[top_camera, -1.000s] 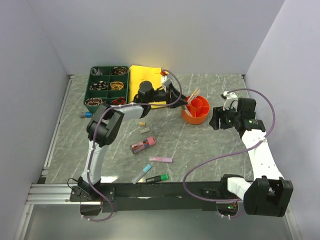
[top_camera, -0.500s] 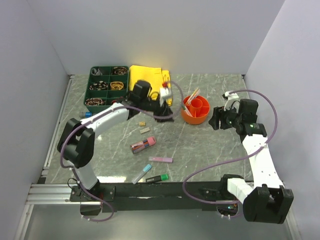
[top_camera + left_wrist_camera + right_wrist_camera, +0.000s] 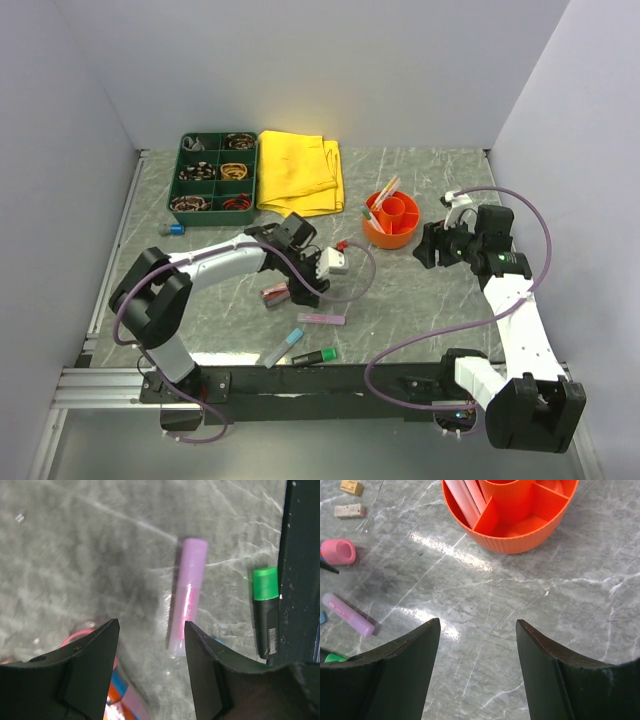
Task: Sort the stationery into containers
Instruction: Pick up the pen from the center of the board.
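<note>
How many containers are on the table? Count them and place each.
2: the orange pot right of centre; the green tray at the far left, beside the yellow cloth.

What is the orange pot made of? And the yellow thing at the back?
The orange pot looks like plastic: smooth, slightly shiny, fine ribs outside. The yellow thing seems soft cloth: matte, folded, creased.

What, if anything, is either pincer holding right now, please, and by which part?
Nothing is held. The left pincer is open, clear of the pale pink cylindrical marker; the right pincer is open near the round orange plastic pot.
</note>
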Tool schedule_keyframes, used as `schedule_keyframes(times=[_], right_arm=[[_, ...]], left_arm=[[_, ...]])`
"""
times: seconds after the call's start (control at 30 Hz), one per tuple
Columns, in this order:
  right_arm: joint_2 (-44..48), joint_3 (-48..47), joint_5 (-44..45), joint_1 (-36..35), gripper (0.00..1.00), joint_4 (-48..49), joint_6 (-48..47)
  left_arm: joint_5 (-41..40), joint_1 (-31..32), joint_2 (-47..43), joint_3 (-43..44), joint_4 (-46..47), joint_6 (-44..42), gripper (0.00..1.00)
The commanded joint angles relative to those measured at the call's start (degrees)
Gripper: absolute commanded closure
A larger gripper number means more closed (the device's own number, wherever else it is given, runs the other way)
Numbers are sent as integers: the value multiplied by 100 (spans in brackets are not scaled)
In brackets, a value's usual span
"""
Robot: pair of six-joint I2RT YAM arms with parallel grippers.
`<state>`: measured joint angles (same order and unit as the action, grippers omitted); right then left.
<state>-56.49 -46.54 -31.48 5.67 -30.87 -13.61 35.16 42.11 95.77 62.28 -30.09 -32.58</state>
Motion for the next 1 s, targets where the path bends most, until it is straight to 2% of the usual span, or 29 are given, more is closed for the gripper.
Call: schedule_keyframes(times=[0.0,0.3,0.33,0.63,0.8,0.97], right_arm=[[41,-127,-156,-5,30,37,-125],[322,-136,-112,-5,30,-77,15],[392,-144,-130,-5,30,-51,59],[604,-66,-200,-5,30,-33,139],[814,66,-165,-5,30,-86,25],[990,137,-165,-5,30,-94,42]], left_arm=[[-281,385,-15,222,-77,-215,39],[-544,790,847,926,-225,-21,37],[-571,860,926,952,-243,-12,32],[-755,1256,1049,847,-182,111,33],[-1010,1484,1251,821,-15,339,37],[-1520,1695,1296,610,319,647,49]])
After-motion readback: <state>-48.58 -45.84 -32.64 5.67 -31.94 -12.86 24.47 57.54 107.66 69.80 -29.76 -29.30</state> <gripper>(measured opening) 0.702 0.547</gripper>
